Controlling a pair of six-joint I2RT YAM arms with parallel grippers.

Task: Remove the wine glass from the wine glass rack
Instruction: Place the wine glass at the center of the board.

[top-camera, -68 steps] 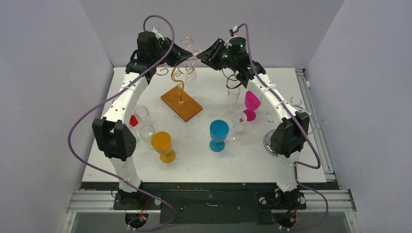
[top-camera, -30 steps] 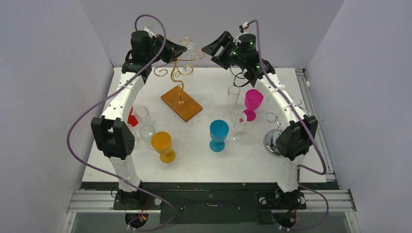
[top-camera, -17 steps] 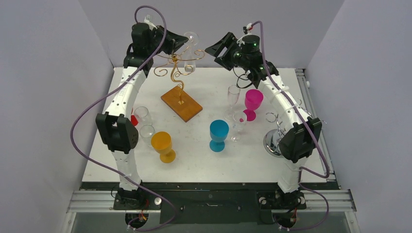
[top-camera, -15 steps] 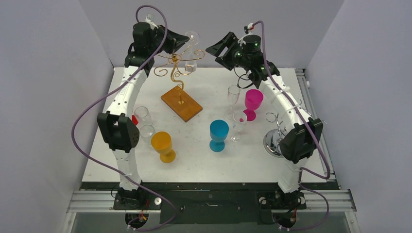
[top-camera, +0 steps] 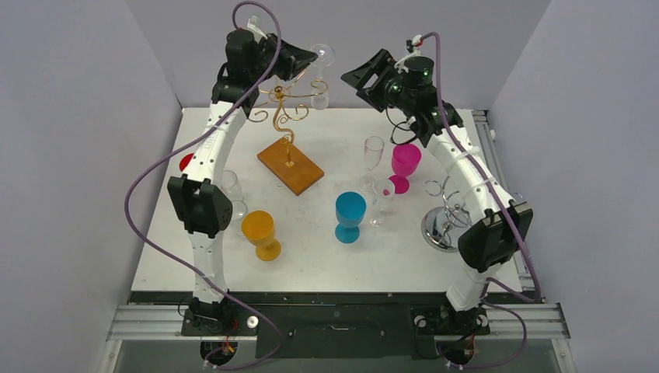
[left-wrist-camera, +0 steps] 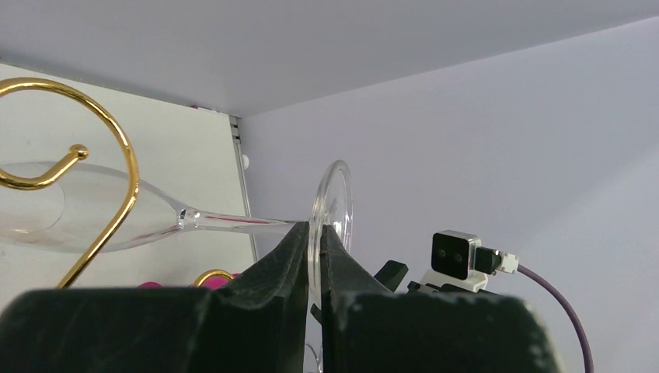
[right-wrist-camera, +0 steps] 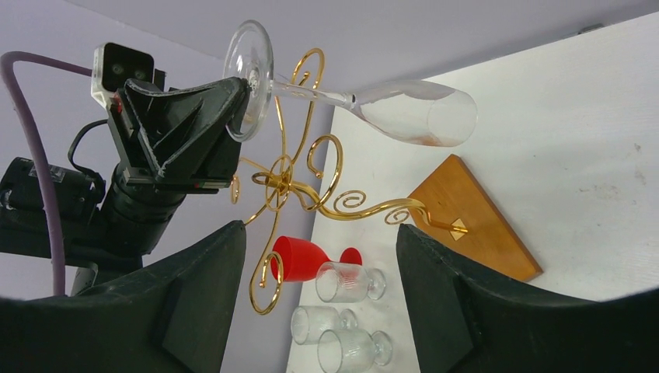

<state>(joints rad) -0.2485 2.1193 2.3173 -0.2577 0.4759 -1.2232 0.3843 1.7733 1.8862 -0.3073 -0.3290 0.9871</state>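
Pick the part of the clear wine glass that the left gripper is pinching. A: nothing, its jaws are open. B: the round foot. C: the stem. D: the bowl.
B: the left gripper is shut on the rim of the round foot of the wine glass, whose stem and bowl hang down below it.

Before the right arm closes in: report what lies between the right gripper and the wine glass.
Nothing: the top view shows an open gap between the right gripper and the wine glass, pinched by the left gripper.

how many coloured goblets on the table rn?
4: red goblet at the left edge, partly behind the left arm; orange goblet front left; blue goblet centre; magenta goblet back right of it. Arms may hide others.
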